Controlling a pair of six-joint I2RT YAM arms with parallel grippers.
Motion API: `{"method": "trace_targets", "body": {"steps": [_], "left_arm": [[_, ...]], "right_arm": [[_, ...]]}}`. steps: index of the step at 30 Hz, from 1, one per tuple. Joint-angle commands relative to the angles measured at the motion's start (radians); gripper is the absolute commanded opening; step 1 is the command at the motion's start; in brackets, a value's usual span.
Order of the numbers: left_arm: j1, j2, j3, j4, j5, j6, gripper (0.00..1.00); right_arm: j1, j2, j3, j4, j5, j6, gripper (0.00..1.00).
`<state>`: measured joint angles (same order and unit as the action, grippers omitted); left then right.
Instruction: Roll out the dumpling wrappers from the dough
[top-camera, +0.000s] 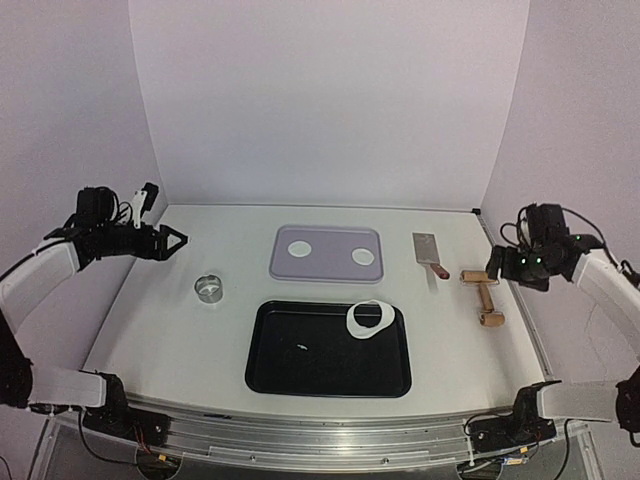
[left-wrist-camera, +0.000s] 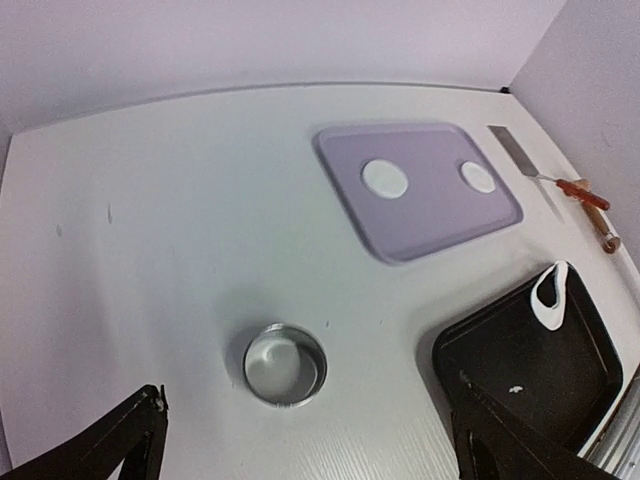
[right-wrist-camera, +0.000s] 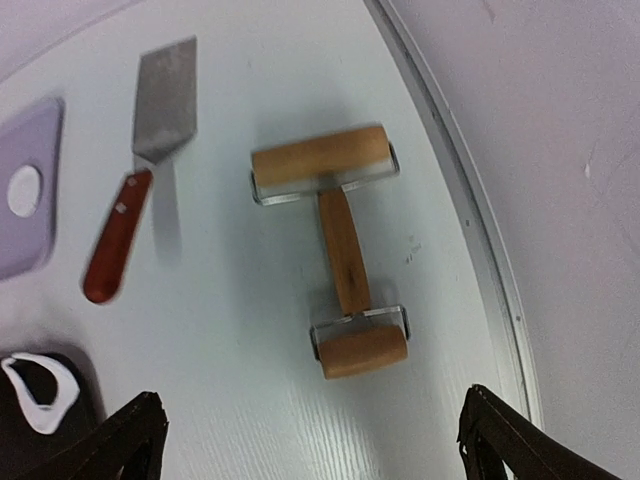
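Note:
Two dumpling wrappers (top-camera: 299, 248) (top-camera: 363, 256), thin white discs, lie on the purple board (top-camera: 330, 266). The left wrist view shows them too (left-wrist-camera: 385, 178) (left-wrist-camera: 478, 177). A white dough ring with a hole (top-camera: 368, 319) rests in the black tray (top-camera: 300, 370) at its far right corner. The small steel ring (top-camera: 210, 289) stands left of the tray, below my left gripper (left-wrist-camera: 305, 450). The wooden roller (right-wrist-camera: 340, 240) lies at the right edge under my right gripper (right-wrist-camera: 315, 450). My left gripper (top-camera: 172, 242) and right gripper (top-camera: 497, 263) are both open, empty and raised.
A steel scraper with a red handle (top-camera: 430, 253) lies between the board and the roller. A small white dough crumb (top-camera: 301, 347) lies in the tray. The table's raised rim (right-wrist-camera: 480, 240) runs close to the roller's right side.

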<state>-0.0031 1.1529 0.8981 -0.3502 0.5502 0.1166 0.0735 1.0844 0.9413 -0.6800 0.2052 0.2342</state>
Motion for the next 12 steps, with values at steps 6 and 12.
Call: {"method": "trace_targets", "body": {"steps": [6,12], "left_arm": [[0.0,-0.17,-0.259,0.214,-0.377,-0.266,0.99],[0.0,-0.19,-0.302,0.231,-0.351,-0.221,0.99]], "right_arm": [[-0.018,-0.299,-0.377,0.377,0.002,0.07,0.98],[-0.018,-0.404,-0.464,0.413,0.041,0.091,0.98]]}}
